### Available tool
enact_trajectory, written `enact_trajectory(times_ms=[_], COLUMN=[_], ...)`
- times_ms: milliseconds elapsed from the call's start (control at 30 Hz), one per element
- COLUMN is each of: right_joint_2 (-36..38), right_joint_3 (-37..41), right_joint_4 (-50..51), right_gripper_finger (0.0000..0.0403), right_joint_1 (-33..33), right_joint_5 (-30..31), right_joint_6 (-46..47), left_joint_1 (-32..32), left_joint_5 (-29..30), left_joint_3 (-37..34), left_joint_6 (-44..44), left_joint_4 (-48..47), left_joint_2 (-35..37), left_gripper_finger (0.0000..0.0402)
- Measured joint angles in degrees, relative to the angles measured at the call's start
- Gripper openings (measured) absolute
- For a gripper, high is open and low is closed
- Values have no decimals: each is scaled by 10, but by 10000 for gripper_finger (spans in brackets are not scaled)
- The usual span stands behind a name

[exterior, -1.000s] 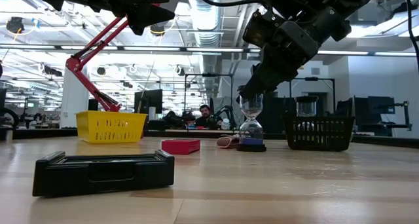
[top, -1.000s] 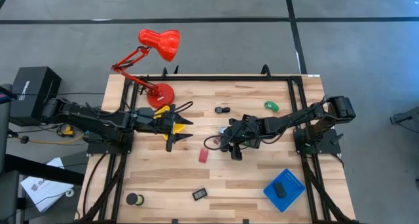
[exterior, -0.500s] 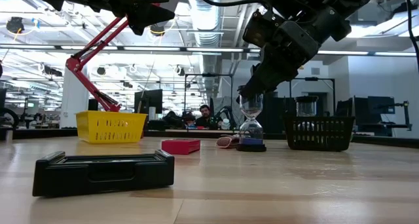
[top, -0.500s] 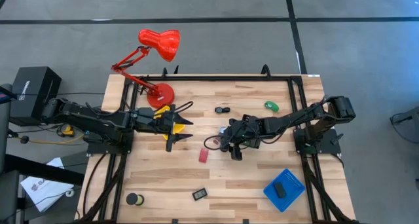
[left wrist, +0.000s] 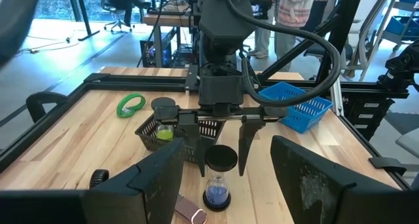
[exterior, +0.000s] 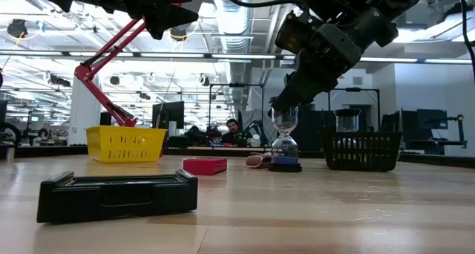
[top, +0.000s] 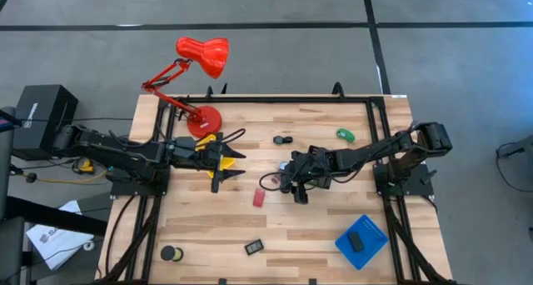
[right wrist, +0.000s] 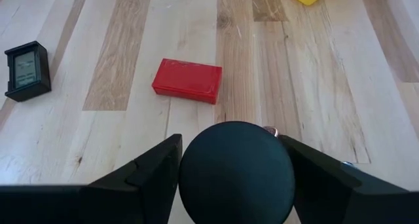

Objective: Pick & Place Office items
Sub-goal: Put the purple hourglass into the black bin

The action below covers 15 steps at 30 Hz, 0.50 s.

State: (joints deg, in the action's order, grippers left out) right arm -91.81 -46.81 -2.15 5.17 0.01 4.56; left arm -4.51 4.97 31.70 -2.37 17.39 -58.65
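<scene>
At the table's middle, my right gripper (left wrist: 220,142) straddles the hourglass (left wrist: 218,176), fingers (right wrist: 141,178) spread beside its black cap, apparently not clamping; my left gripper (top: 223,162) hangs open.

Even, bright overhead light is covering the pale striped wooden table (top: 275,227) in the high view; shadows are lying soft and short beside the arms. In the low view, ceiling strip lights are glaring toward 12 o'clock, silhouetting both arms, and the long black rectangular block (exterior: 117,194) at 8 o'clock is sitting slightly soft. In the right wrist view, the round black cap (right wrist: 236,171) is blurring at 6 o'clock.
</scene>
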Motion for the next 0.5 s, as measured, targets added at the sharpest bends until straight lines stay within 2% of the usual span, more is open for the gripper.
enact_trajectory(times_ms=[433,500], right_joint_2=[0,0], right_joint_3=[0,0], right_joint_4=[0,0], right_gripper_finger=[239,240], right_joint_1=[1,1], right_joint_5=[0,0], right_joint_6=[0,0], left_joint_1=[-1,-2], left_joint_5=[-2,-18], left_joint_3=[0,1], left_joint_6=[-21,-23], left_joint_4=[21,37], left_joint_2=[0,0], left_gripper_finger=[228,227])
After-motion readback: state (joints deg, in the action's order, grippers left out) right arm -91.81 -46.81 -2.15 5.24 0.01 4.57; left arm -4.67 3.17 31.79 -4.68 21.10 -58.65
